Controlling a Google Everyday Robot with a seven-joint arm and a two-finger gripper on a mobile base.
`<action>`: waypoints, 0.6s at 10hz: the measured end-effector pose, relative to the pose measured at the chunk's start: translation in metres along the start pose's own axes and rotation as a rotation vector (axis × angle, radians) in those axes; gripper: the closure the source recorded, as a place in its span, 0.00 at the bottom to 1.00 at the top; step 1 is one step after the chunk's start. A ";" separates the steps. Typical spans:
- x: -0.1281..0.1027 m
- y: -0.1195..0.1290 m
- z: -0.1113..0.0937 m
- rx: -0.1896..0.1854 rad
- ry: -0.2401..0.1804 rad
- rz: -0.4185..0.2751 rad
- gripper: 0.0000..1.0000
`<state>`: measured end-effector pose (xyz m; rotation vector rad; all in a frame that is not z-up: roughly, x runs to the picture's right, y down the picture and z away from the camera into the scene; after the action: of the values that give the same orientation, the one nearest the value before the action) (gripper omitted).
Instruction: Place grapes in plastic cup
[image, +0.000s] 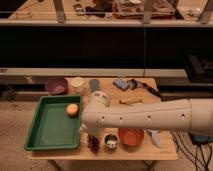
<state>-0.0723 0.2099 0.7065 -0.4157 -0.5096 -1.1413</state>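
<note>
The grapes (93, 143), a small dark reddish bunch, lie on the wooden table (165, 150) near its front edge, between the green tray (50, 131) and a small dark round dish (111, 142). My white arm reaches in from the right across the table. Its gripper (92, 135) points down right over the grapes and is mostly hidden under the arm's end. The plastic cup (94, 84), grey-blue, stands upright at the back of the table, behind the arm's joint.
A whitish cup (77, 83) and a purple bowl (56, 85) stand left of the plastic cup. An orange fruit (72, 110) lies in the tray. An orange bowl (131, 137) sits front right. Small tools (131, 102) lie at the back right.
</note>
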 end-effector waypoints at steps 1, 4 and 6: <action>0.002 0.002 0.004 -0.006 0.001 0.000 0.35; 0.005 0.007 0.015 -0.009 0.000 -0.009 0.35; 0.005 0.008 0.021 -0.006 -0.003 -0.018 0.35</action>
<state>-0.0665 0.2212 0.7262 -0.4189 -0.5131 -1.1604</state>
